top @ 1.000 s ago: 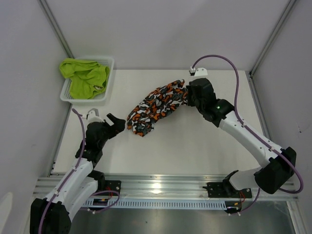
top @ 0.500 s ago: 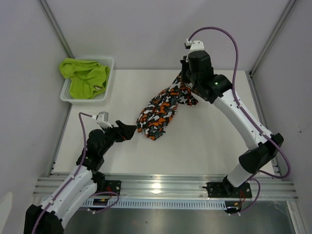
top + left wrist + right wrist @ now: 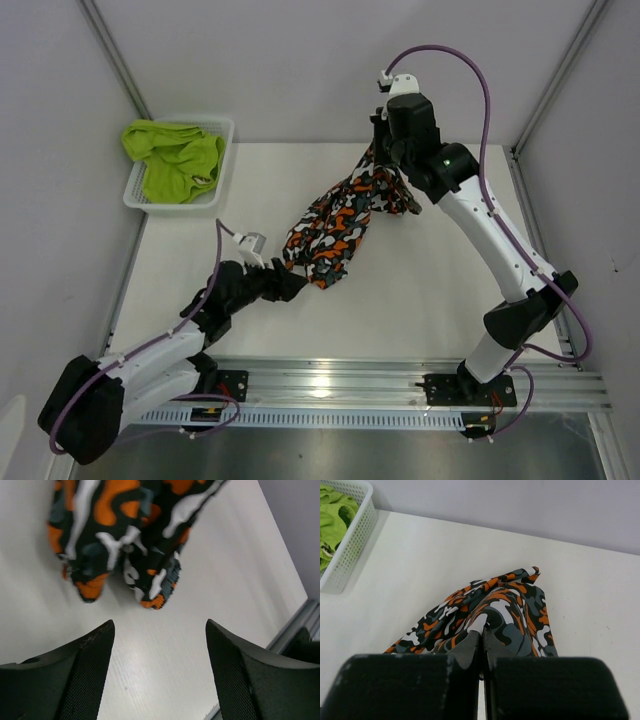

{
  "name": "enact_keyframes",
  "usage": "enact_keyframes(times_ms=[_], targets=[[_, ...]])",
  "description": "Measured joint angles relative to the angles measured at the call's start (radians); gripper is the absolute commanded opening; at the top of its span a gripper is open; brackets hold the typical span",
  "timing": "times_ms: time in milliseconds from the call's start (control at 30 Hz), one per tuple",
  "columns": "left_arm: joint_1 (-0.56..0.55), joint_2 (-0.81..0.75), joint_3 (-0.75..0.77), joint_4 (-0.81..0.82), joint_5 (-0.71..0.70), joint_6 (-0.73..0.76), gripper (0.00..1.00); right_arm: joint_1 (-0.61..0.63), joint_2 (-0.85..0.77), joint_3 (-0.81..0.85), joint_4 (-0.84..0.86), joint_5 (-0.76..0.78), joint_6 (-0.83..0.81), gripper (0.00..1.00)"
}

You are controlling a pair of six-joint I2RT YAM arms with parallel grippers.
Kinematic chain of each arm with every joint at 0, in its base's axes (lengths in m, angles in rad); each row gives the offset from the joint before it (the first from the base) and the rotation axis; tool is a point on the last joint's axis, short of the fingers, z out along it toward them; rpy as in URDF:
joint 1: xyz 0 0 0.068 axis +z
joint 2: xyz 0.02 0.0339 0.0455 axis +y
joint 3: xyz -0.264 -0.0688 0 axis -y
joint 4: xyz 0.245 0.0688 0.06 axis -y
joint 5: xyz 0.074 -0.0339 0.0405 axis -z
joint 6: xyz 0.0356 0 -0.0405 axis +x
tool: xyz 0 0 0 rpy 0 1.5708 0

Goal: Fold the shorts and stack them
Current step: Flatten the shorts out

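The camouflage shorts (image 3: pixel 335 225) (image 3: pixel 515 605) hang in a long bunch from my right gripper (image 3: pixel 385 165) (image 3: pixel 482 632), which is shut on their upper end at the back of the table. Their lower end (image 3: pixel 120 535) trails down to the table's middle. My left gripper (image 3: pixel 290 288) (image 3: pixel 159 625) lies low over the table just short of that lower end, open, with only bare table between its fingers. The lime green shorts (image 3: pixel 175 160) (image 3: pixel 332 515) lie crumpled in the white mesh basket (image 3: pixel 228 128) (image 3: pixel 350 555) at the back left.
The white table (image 3: pixel 420 290) is walled in by grey panels at the back and both sides. An aluminium rail (image 3: pixel 330 385) with the arm bases runs along its near edge.
My right gripper has lifted the camouflage shorts up and towards the back. My left arm has reached right along the table to their hanging end, its jaws a little narrower.
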Motion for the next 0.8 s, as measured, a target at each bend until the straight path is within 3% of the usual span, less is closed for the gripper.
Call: enact_keyframes(times_ms=[167,800], targets=[[-0.135,0.091,0.054,0.092,0.005,0.026,0.76,-0.010,0.000,0.010,-0.002,0.000,-0.008,0.00],[-0.170,0.360,0.032,0.263,-0.109,-0.003,0.76,-0.025,0.005,0.010,-0.008,-0.024,-0.007,0.00]])
